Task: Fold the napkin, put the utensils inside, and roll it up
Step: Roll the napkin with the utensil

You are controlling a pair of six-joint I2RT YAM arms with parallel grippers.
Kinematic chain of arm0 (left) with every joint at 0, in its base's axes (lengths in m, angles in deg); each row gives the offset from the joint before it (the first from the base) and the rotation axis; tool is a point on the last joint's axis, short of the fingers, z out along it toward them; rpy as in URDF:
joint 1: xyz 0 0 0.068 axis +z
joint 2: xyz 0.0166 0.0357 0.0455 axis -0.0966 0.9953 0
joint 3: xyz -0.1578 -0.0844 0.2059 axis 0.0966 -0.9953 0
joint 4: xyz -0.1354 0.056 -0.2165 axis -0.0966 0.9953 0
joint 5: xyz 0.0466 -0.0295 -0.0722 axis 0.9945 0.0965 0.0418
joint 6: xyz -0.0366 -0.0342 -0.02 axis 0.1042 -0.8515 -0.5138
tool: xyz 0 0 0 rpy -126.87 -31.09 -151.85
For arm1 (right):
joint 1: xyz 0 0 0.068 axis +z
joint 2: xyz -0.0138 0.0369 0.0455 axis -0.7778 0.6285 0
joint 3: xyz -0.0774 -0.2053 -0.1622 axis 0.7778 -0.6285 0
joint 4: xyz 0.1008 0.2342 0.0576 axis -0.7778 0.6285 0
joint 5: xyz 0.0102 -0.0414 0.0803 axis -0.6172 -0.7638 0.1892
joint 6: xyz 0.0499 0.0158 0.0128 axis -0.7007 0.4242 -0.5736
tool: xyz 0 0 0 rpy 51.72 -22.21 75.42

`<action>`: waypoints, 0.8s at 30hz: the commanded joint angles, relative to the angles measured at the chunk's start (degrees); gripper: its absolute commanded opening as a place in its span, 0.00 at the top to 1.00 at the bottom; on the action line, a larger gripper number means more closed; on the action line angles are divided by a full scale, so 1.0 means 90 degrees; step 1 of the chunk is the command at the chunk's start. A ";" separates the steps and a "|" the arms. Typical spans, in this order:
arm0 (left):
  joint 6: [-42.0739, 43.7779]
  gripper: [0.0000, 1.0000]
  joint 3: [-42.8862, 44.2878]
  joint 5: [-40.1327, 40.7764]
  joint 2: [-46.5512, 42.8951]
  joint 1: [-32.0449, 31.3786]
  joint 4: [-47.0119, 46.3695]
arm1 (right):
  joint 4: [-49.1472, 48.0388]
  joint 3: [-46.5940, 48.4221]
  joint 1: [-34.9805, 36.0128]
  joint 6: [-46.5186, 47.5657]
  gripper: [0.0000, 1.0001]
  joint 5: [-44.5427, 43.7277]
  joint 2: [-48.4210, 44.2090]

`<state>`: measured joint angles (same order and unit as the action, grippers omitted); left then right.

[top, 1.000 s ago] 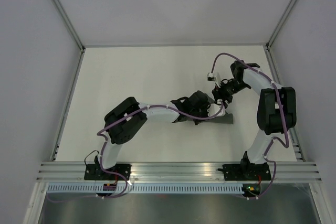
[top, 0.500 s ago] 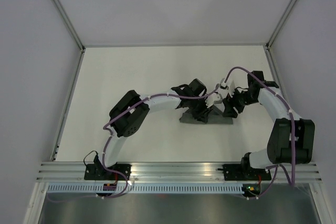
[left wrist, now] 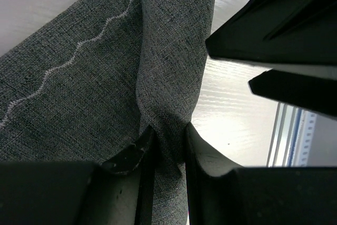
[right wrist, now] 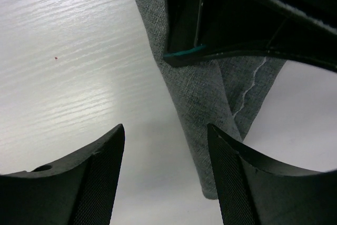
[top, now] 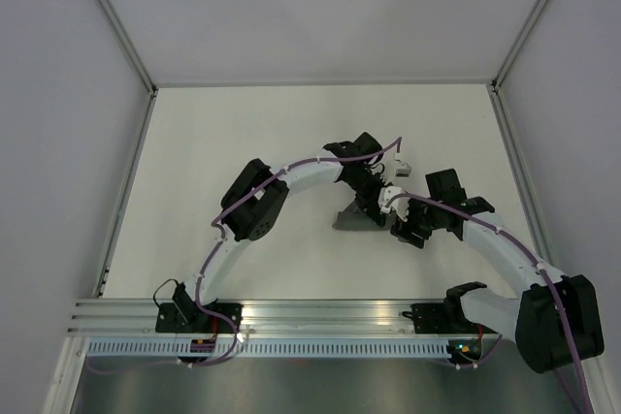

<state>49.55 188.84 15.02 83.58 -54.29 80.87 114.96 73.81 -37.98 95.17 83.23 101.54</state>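
The dark grey napkin (top: 347, 219) lies as a narrow roll at mid table, mostly hidden under both grippers. My left gripper (top: 375, 207) is shut on the napkin roll (left wrist: 174, 67), pinching it between both fingers (left wrist: 138, 154). A lighter wavy stitched line (left wrist: 79, 56) runs along the cloth. My right gripper (top: 404, 230) is open, just right of the left one, its fingers (right wrist: 100, 167) spread over the table beside the roll's end (right wrist: 205, 114). A teal edge shows on the left gripper's own finger. The utensils are hidden.
The white table (top: 243, 152) is walled at the back and both sides. A metal rail (top: 330, 312) with both arm bases runs along the near edge. The right gripper's black fingers (left wrist: 284, 30) show close by in the left wrist view.
The right arm has swung from the far right toward the near side, bringing its gripper to the roll's right end. The left gripper has turned in place on the napkin.
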 commanded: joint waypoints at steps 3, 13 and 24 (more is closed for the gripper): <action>-0.0254 0.70 0.0329 -0.0390 0.0612 0.0016 0.1178 | -0.0984 -0.0042 0.0547 -0.0228 0.30 -0.0631 0.0028; -0.0274 0.66 0.0710 -0.0567 0.0867 0.0095 0.1607 | -0.1452 -0.0266 0.1583 -0.0433 0.30 -0.1431 0.0498; -0.0371 0.52 0.0730 -0.0567 0.0877 0.0104 0.1686 | -0.1814 -0.0422 0.2033 -0.0677 0.43 -0.1745 0.0829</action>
<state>47.74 195.26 7.39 89.20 -53.07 92.65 100.51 70.07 -20.08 90.28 69.09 107.95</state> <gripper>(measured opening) 0.461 0.591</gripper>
